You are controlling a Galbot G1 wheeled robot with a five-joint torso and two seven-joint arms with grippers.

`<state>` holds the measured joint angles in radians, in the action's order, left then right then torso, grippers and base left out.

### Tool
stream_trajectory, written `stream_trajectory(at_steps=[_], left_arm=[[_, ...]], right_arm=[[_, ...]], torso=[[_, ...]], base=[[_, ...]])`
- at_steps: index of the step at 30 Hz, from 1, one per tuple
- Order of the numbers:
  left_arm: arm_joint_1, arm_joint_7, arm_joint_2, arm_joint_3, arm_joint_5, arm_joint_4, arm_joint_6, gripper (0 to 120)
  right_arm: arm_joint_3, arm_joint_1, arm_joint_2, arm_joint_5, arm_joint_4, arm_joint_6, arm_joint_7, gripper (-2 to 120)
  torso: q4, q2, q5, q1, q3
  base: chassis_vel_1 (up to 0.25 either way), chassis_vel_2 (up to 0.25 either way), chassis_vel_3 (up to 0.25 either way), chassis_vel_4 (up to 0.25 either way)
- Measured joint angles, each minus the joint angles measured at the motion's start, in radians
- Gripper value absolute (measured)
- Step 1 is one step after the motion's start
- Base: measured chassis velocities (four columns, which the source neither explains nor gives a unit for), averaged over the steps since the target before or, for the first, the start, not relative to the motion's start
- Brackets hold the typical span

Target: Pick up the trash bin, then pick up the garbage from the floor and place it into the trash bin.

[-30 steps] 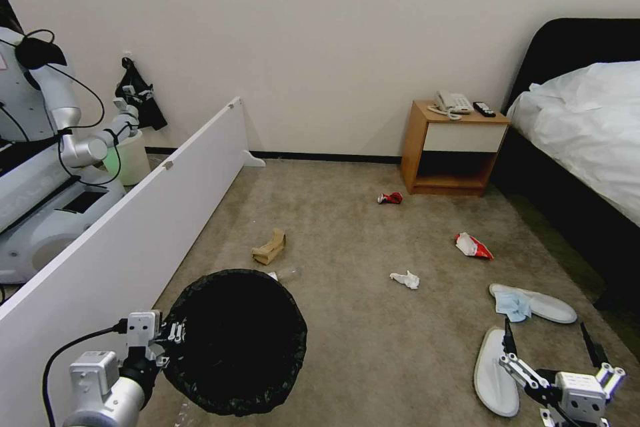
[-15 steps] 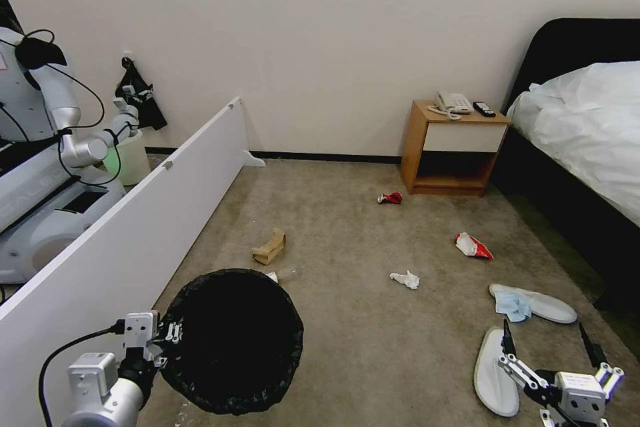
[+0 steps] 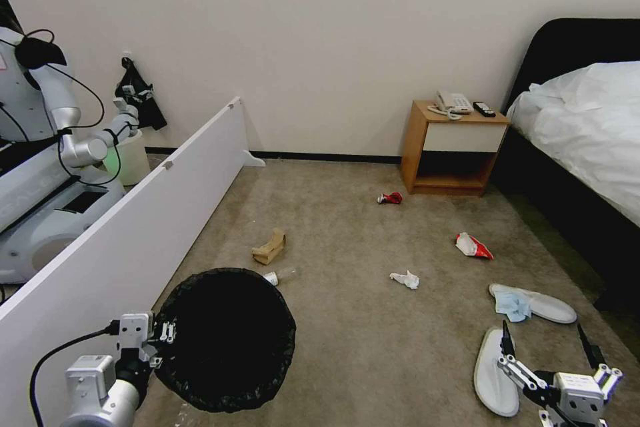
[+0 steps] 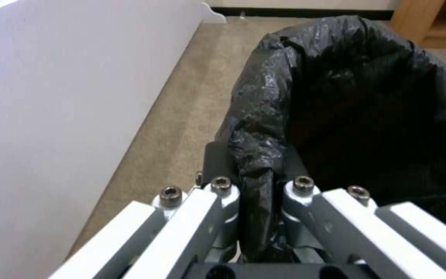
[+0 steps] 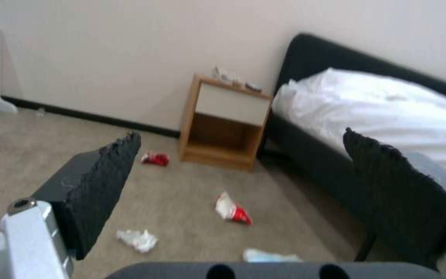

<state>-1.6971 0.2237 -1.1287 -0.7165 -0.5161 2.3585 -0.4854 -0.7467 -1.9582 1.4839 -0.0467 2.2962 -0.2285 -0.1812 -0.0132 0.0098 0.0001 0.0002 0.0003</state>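
The trash bin [image 3: 223,340], lined with a black bag, is at the lower left of the head view, and my left gripper [image 3: 162,333] is shut on its left rim [image 4: 256,182]. On the floor [image 3: 373,340] lies the garbage: a brown paper bag [image 3: 269,247], a small bottle [image 3: 281,275], a red can [image 3: 391,198], a snack packet [image 3: 472,245], a tissue [image 3: 405,279], two white slippers [image 3: 495,373] and a blue cloth [image 3: 512,305]. My right gripper [image 3: 545,340] hangs open just right of the nearer slipper, its black fingers [image 5: 104,182] wide apart.
A long white board [image 3: 133,240] stands on edge along the left, close to the bin. A wooden nightstand [image 3: 453,147] and a dark bed [image 3: 587,140] close off the right. Another robot [image 3: 40,147] with a pale bin [image 3: 130,157] stands behind the board.
The left gripper and the bin have shifted slightly left, uncovering more of the small bottle behind the bin. The right gripper has sunk a little.
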Motion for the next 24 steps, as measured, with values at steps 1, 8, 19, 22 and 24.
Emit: stream_trajectory(at_steps=[1, 8, 19, 22, 24], left_arm=[[0.000, -0.003, 0.000, 0.000, -0.002, 0.000, 0.000, 4], [0.000, -0.014, 0.002, 0.000, -0.003, 0.000, 0.000, 4], [-0.006, -0.020, 0.005, -0.003, -0.007, 0.007, 0.000, 4], [-0.006, -0.020, 0.005, -0.003, -0.010, 0.007, -0.001, 4], [-0.004, -0.020, 0.004, -0.004, -0.012, 0.007, -0.001, 4]], right_arm=[[-0.002, 0.002, -0.002, 0.011, 0.005, 0.012, 0.002, 100], [-0.021, 0.006, -0.019, 0.023, 0.024, 0.087, -0.024, 100], [-0.035, 0.007, -0.031, 0.060, 0.027, 0.196, -0.051, 100], [-0.038, 0.005, -0.035, 0.080, 0.027, 0.229, -0.058, 100], [-0.035, 0.003, -0.038, 0.097, 0.027, 0.265, -0.070, 100]], torso=[[0.0000, 0.000, 0.0000, 0.000, 0.000], [0.0000, 0.000, 0.0000, 0.000, 0.000], [0.0000, 0.000, 0.0000, 0.000, 0.000], [0.0000, 0.000, -0.0001, 0.000, 0.000], [0.0000, 0.000, 0.0000, 0.000, 0.000]], base=[[0.000, 0.000, 0.000, 0.000], [0.000, 0.000, 0.000, 0.000], [0.000, 0.000, 0.000, 0.000], [0.000, 0.000, 0.000, 0.000], [0.000, 0.000, 0.000, 0.000]])
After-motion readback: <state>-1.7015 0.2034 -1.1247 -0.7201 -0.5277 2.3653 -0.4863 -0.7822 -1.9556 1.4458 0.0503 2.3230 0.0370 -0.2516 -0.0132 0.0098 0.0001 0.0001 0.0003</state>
